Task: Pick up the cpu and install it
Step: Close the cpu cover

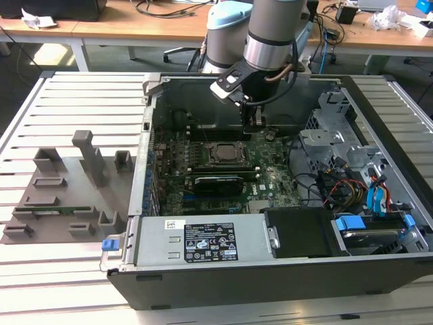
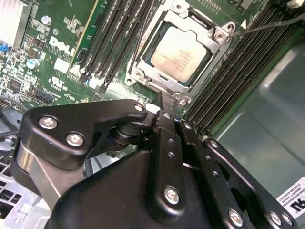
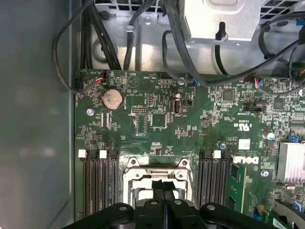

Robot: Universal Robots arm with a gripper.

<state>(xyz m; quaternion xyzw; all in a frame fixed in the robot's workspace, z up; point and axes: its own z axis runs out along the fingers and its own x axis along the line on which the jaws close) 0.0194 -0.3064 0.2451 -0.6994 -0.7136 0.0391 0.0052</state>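
**Item: cpu** [image 2: 178,52]. Flat square chip with a silvery top. It lies inside the metal socket frame [image 2: 219,36] on the green circuit board [image 3: 157,124], between two banks of black memory slots [image 2: 114,33]. In the exterior view the cpu [image 1: 222,153] sits mid-board in the open computer case [image 1: 270,281], which rests on a slatted tabletop [image 1: 67,271]. Whether the frame is latched over it cannot be told.

**Item: gripper** [image 3: 163,191]. The fingers are drawn together with nothing between them. They are poised at the near edge of the socket frame, and whether they touch it cannot be told. In the exterior view the gripper [image 1: 254,120] hangs inside the case, just beside the socket on the side toward the far wall.

**Item: wire lever** [image 2: 267,26]. A thin wire running from the frame's corner out over the memory slots.

**Hazards, as judged:**
- A small downward drift would likely press the fingertips onto the frame or the chip's rim. That could tilt the chip and strain the contacts beneath.
- The wire lever lies close to the fingers, so a sideways move might snag it.
- If the chip is not fully square in its seat, any pressure from above could damage it.

**Writing:**
- A white sticker [image 1: 208,242] on the grey box at the case's front edge carries print and symbols.
- White lettering and marks are scattered over the circuit board.
- Faint print covers the chip's top — none of it is transcribed here.
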